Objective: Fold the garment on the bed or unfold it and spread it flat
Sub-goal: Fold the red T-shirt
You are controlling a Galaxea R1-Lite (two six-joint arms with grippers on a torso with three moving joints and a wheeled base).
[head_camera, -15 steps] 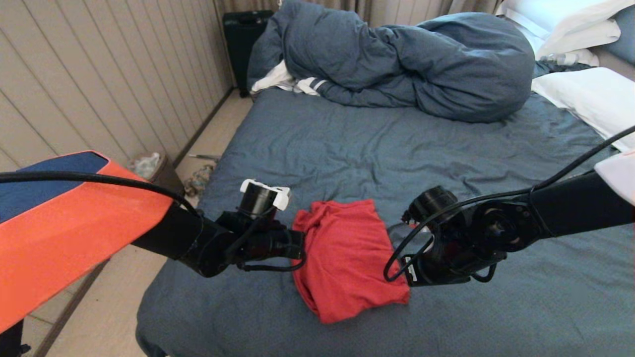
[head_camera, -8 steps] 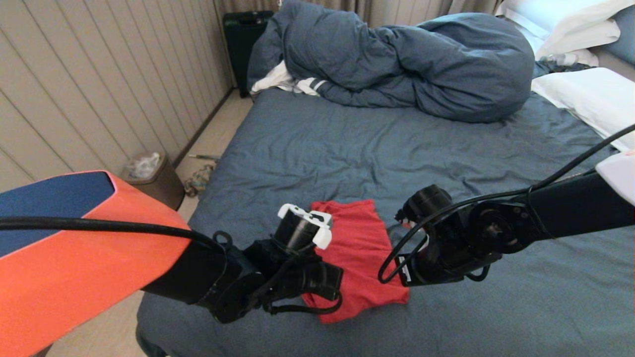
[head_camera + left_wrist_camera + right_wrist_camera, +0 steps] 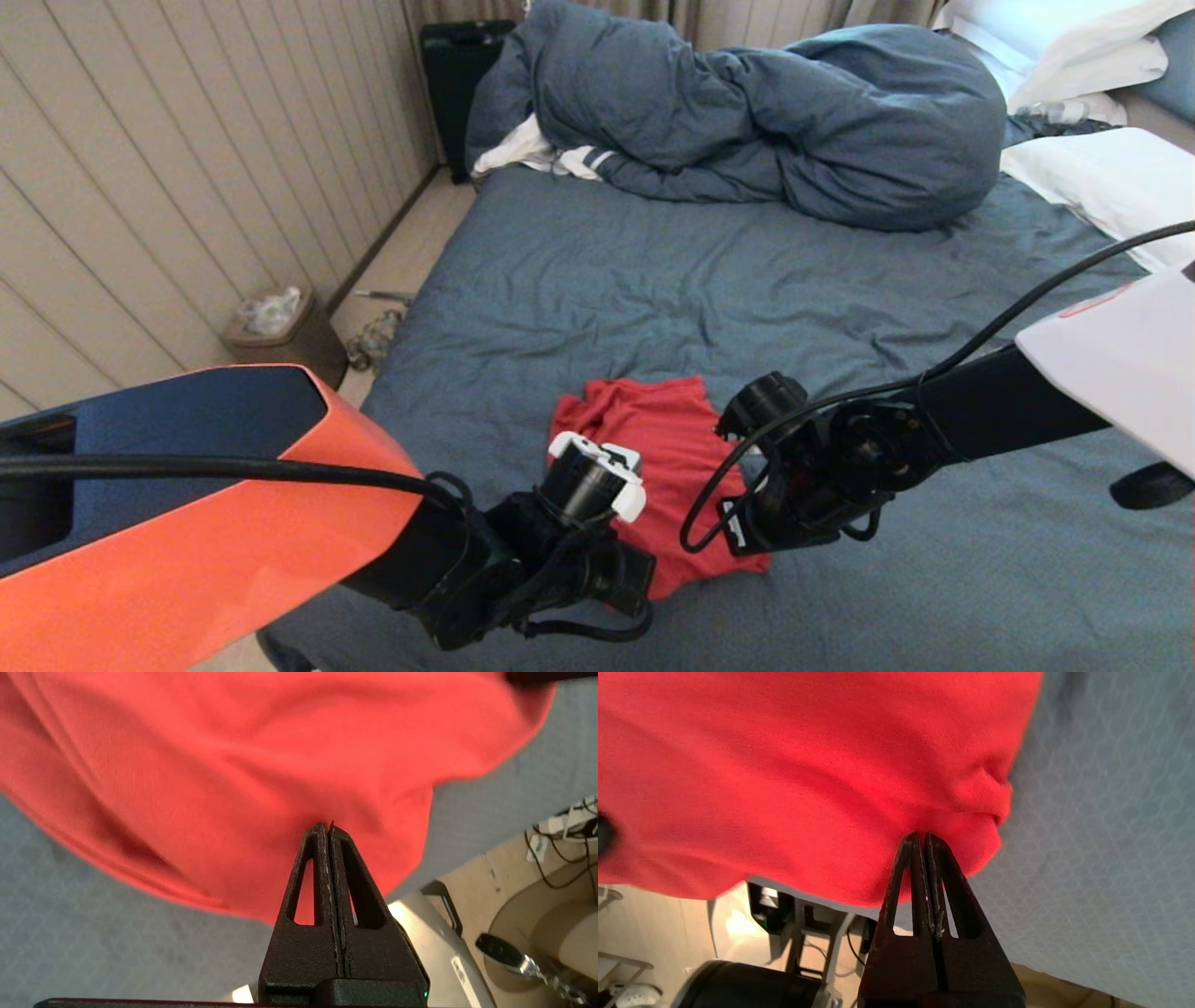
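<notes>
The red garment lies folded fairly flat on the near part of the bed, its lettering hidden. My left gripper is at its near left corner. In the left wrist view the jaws are pressed together with their tips in the red cloth. My right gripper is at the near right corner. Its jaws are also pressed together, and the cloth puckers at their tips. The left wrist hides the garment's near left corner in the head view.
A bunched blue-grey duvet and a white striped cloth lie at the far end, with white pillows at the far right. A waste bin and a panelled wall stand left of the bed. A black case is in the far corner.
My left arm has swung from the garment's left edge towards the near right, now over its near left corner. The right arm has shifted a little left and nearer. Both grippers stay shut.
</notes>
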